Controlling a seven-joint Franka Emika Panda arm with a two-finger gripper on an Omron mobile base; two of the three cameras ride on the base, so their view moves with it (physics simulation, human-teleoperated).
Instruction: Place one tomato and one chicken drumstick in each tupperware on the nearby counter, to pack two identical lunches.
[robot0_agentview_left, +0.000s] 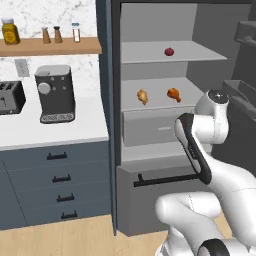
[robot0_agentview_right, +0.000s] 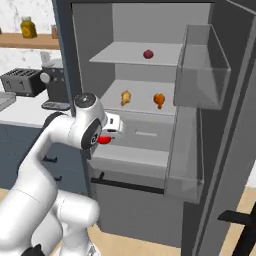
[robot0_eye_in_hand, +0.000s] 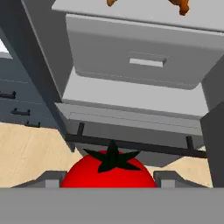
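Tomato (robot0_eye_in_hand: 108, 171) first: a bright red one with a dark green star-shaped stem sits right between the gripper's (robot0_eye_in_hand: 107, 181) finger tips (robot0_eye_in_hand: 51, 180) in the hand view, with one tip on each side of it, so the jaws look pinched on it rather than spread free. In the right base view you can catch a bit of that same red peeking out beside the white hand, in front of the open fridge, roughly level with the pale grey drawer (robot0_agentview_right: 145, 134) under the middle shelf. A second tomato (robot0_agentview_left: 169, 51), darker red and small, sits alone on the upper fridge shelf (robot0_agentview_left: 200, 52). The two chicken drumsticks are on the shelf below it, well apart from each other: the paler golden drumstick (robot0_agentview_left: 142, 96) to the left and the more orange drumstick (robot0_agentview_left: 173, 94) to the right, both just above that grey drawer. The fridge door (robot0_agentview_right: 200, 115) is swung wide open on the right side of the right base view, with clear bins on it. Over on the left of the fridge is the white counter (robot0_agentview_left: 55, 131) above dark blue-grey drawers with black bar handles; a dark coffee machine (robot0_agentview_left: 55, 93) and a dark slotted toaster (robot0_agentview_left: 10, 97) stand on it. Above that, a wooden shelf (robot0_agentview_left: 50, 46) holds a yellow jar (robot0_agentview_left: 10, 31) and a few small shakers. At the far left edge of the right base view there's a pale grey corner of something flat on the counter, can't tell what it is.
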